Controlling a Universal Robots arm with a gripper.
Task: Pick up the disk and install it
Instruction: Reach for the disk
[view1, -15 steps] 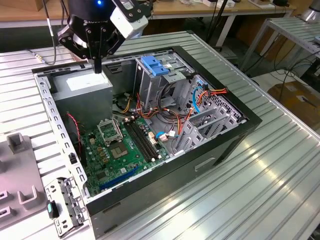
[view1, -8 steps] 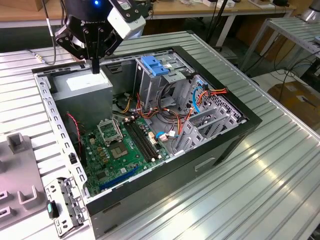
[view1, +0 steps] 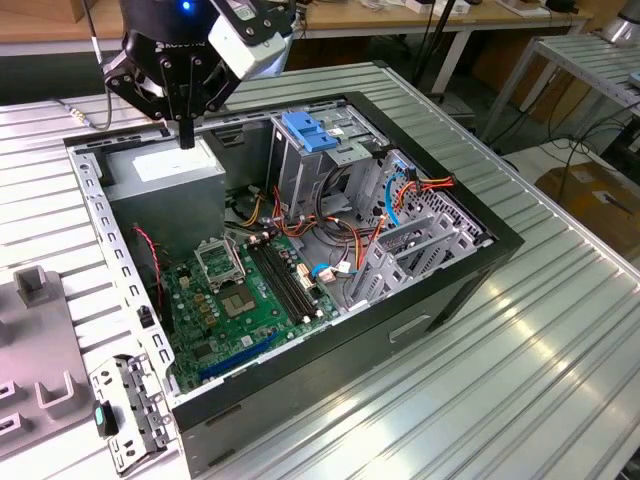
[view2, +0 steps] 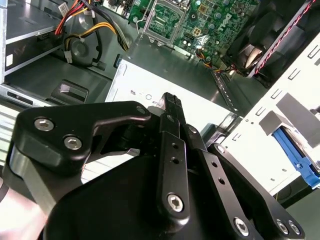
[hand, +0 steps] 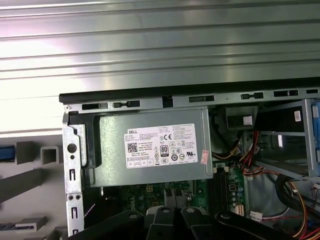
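Note:
My gripper (view1: 186, 140) hangs over the far left corner of the open computer case (view1: 470, 262) in the exterior view. Its black fingers (view2: 171, 107) are pressed together with nothing between them, just above the grey metal box with the white sticker (hand: 150, 147). Of the disk I see what looks like one blue side rail (view2: 296, 156). It sits in a pale grey fixture outside the case wall, and the rest of the disk is hidden. The same blue edge (hand: 5, 152) shows in the first wrist view. A grey drive cage (view1: 300, 170) with a blue latch tab (view1: 305, 130) stands mid-case.
The green motherboard (view1: 235, 300) lies on the case floor, with red, orange and blue cables (view1: 400, 200) bunched toward the exterior view's right. A grey fixture (view1: 30, 330) and a perforated bracket (view1: 130, 410) lie on the ribbed metal table (view1: 560, 350) at the left.

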